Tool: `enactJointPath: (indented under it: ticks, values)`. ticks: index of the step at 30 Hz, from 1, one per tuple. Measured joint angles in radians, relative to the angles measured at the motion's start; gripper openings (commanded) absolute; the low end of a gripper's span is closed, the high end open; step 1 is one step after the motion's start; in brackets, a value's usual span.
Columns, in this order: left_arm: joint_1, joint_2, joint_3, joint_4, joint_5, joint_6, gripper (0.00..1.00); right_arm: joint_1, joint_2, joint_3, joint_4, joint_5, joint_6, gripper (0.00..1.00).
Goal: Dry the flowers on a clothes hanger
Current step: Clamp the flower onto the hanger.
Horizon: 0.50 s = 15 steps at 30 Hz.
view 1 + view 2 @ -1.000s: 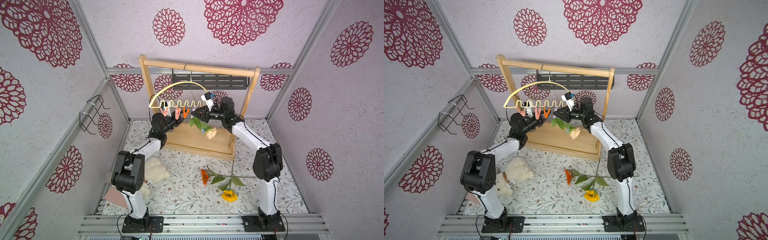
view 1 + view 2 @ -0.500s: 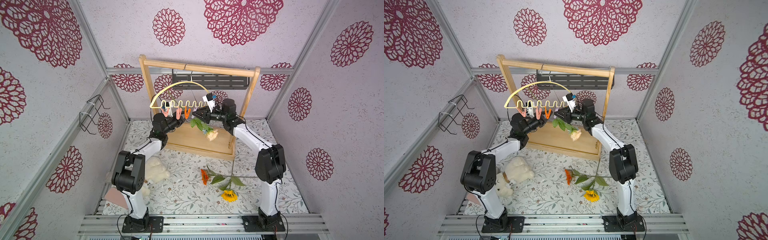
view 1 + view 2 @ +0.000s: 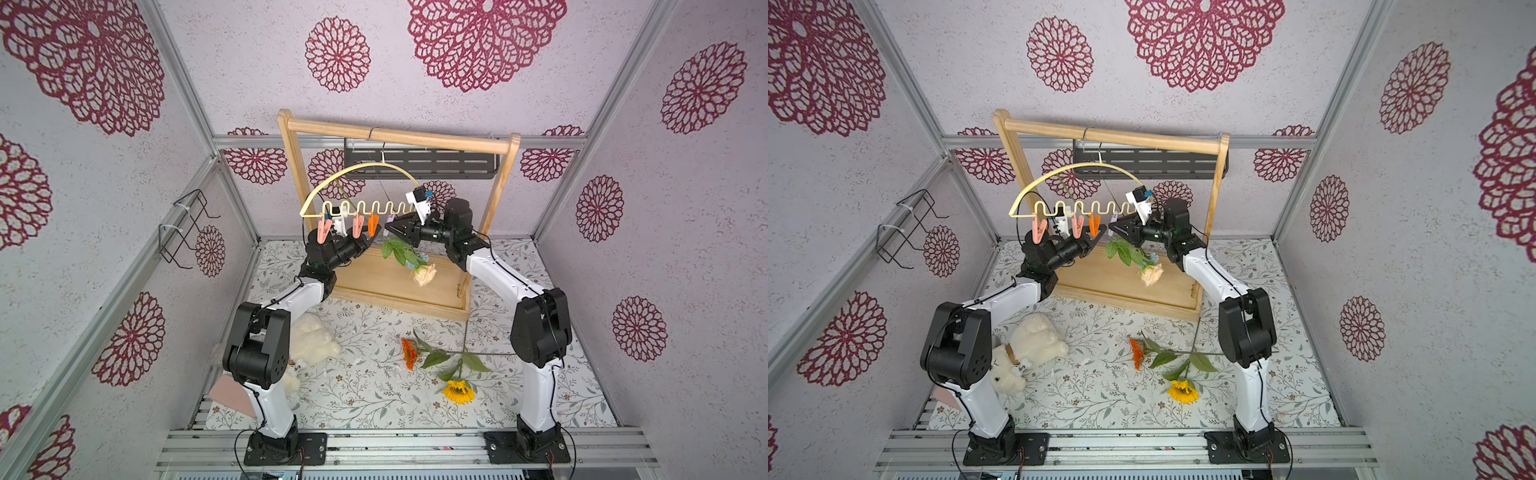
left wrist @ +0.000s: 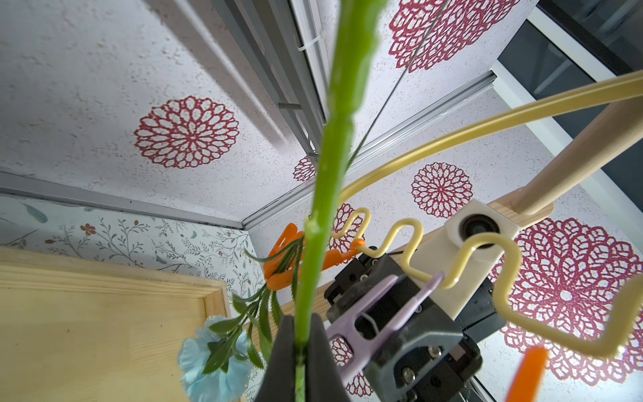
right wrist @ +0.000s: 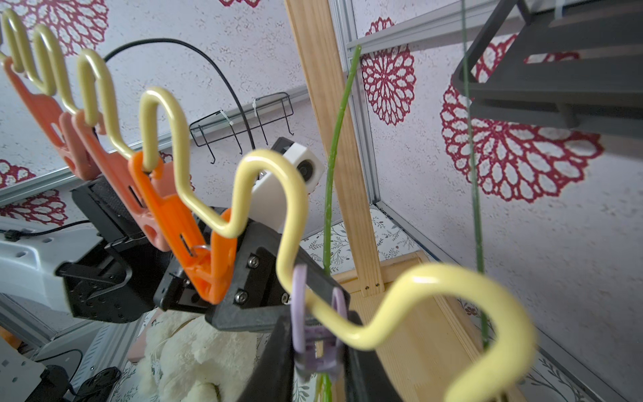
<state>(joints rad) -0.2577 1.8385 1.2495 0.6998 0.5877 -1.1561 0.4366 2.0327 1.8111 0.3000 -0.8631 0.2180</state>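
My left end effector [image 4: 302, 323] is clamped tight on an upright green stem [image 4: 328, 167], hard against the lilac clothespin [image 5: 318, 348] my right end effector [image 5: 316, 327] pinches on the clothes hanger [image 5: 445, 278]; can't tell if it's inside the clip mouth.

Both top views high in front of the clothes hanger [image 3: 361, 166], angled down at it, far off, sharing nearly the whole scene, left wrist view close beneath it, facing up, right wrist view close by its opposite end, facing up, both sharing it.
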Motion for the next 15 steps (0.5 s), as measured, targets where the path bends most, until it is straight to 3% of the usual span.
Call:
enactJointPath:
  ticks: [15]
  values:
    - [0.0,-0.043,-0.008,-0.002,-0.001,0.004,0.0,0.0,-0.032,-0.055,0.03,0.003,-0.017,0.03]
